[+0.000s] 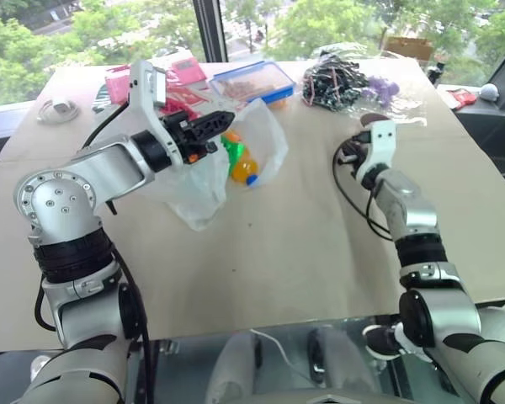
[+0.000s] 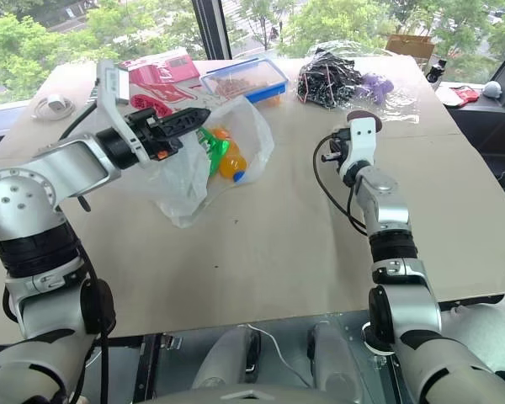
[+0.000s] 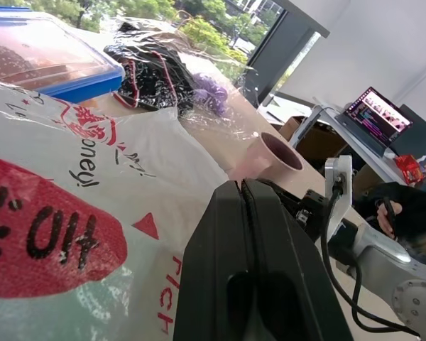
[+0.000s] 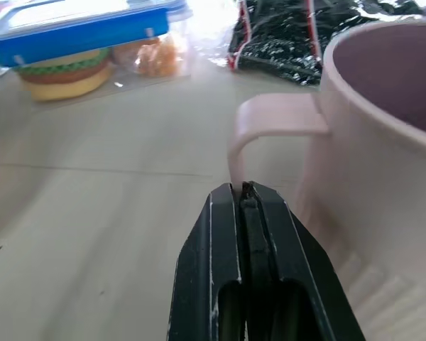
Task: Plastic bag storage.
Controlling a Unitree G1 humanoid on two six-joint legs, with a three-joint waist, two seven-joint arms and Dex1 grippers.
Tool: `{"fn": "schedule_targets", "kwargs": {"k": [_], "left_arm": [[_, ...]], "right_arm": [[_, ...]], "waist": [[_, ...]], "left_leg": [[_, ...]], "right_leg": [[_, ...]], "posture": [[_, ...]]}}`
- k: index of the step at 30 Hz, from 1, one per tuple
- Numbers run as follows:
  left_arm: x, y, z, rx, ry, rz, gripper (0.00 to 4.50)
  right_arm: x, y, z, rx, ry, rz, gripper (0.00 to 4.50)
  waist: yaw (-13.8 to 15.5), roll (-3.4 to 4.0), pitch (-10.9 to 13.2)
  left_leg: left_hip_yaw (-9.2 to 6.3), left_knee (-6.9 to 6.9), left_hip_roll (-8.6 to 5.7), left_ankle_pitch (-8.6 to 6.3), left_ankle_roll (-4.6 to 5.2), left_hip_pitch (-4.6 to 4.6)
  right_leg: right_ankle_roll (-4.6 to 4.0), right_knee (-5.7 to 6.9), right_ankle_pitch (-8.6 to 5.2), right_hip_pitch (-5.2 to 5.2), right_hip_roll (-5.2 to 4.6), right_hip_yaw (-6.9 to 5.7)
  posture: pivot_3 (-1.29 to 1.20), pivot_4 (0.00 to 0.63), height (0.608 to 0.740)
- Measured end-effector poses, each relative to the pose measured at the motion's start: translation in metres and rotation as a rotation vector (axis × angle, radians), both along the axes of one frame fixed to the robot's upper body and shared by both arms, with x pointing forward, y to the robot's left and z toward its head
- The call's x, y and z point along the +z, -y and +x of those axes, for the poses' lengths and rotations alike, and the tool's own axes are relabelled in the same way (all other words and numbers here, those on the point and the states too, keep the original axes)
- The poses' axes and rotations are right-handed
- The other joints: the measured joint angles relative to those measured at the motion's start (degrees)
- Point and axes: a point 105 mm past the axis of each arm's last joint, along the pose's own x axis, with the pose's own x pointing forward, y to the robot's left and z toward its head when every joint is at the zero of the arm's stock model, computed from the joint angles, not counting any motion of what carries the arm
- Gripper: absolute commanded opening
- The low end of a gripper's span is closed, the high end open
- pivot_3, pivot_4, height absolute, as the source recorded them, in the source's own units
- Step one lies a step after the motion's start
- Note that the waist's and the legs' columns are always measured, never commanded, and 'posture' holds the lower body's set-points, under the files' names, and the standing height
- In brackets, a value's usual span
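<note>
The plastic bag (image 1: 194, 181), translucent white with red print, lies bunched on the table's left half with its mouth lifted. My left gripper (image 1: 219, 124) is shut on the bag's upper edge and holds it raised. The red lettering on the bag (image 3: 71, 213) shows right beside the closed fingers (image 3: 259, 270) in the left wrist view. Inside the bag lie an orange bottle (image 1: 244, 166) and a green item (image 1: 231, 148). My right gripper (image 4: 245, 188) is shut low over the table, its tips at the foot of the handle of a pink mug (image 4: 383, 142). I cannot tell whether the handle is pinched.
A blue-lidded food box (image 1: 254, 82), a wrapped bundle of dark cables (image 1: 332, 84) and a purple item (image 1: 385, 87) stand along the far edge. Pink and red packets (image 1: 181, 71) lie behind the bag. A white round object (image 1: 59, 108) sits far left.
</note>
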Motion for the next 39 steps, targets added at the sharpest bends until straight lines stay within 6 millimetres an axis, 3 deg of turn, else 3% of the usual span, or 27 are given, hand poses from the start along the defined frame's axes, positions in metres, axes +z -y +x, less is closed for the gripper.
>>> {"fn": "schedule_targets", "kwargs": {"k": [4, 5, 8, 35, 37, 39], "left_arm": [[0.000, -0.001, 0.001, 0.012, 0.001, -0.008, 0.00], [0.001, -0.001, 0.001, 0.010, 0.002, -0.014, 0.00], [0.002, -0.005, 0.003, 0.029, 0.001, -0.029, 0.00], [0.001, -0.006, 0.003, 0.033, -0.002, -0.029, 0.00], [-0.015, -0.006, 0.007, 0.049, -0.051, -0.022, 0.00], [-0.028, -0.011, 0.011, 0.098, -0.067, -0.025, 0.00]], "right_arm": [[0.000, -0.019, -0.023, 0.151, 0.018, 0.005, 0.04], [0.002, -0.027, -0.036, 0.228, 0.023, 0.005, 0.04], [0.010, -0.048, -0.054, 0.367, 0.042, 0.013, 0.04], [0.011, -0.048, -0.055, 0.371, 0.044, 0.014, 0.04], [-0.006, -0.046, -0.057, 0.358, -0.009, 0.016, 0.04], [-0.015, -0.041, -0.058, 0.325, -0.023, 0.007, 0.04]], "waist": [[-0.1, 0.00, 0.0], [-0.1, 0.01, 0.0], [-0.4, 0.01, 0.0], [-0.1, 0.01, 0.0], [-0.4, -0.55, -2.7], [-0.5, -0.96, -3.8]], "left_leg": [[-0.03, 0.00, 0.01, -0.01, 0.00, 0.00], [-0.03, -0.01, 0.01, -0.01, 0.01, -0.01], [0.01, 0.01, 0.00, -0.01, 0.01, 0.05], [-0.03, 0.02, 0.00, -0.01, 0.01, 0.05], [0.12, -0.08, -0.04, 0.20, -0.35, -0.14], [0.12, -0.19, -0.06, 0.19, -0.36, -0.03]], "right_leg": [[0.00, 0.00, 0.00, 0.00, 0.00, 0.00], [0.00, -0.01, 0.00, -0.01, 0.00, 0.00], [0.01, 0.03, 0.00, 0.01, 0.01, 0.04], [0.01, 0.01, 0.00, 0.04, 0.01, -0.01], [-0.03, 0.00, -0.03, -0.20, 0.01, 0.12], [0.01, -0.17, 0.01, -0.11, 0.01, 0.16]], "posture": [[0.00, 0.150, 0.740], [0.00, 0.000, 0.740], [0.00, 0.000, 0.740], [0.00, 0.000, 0.740], [0.00, 0.000, 0.740], [0.00, 0.000, 0.740]]}}
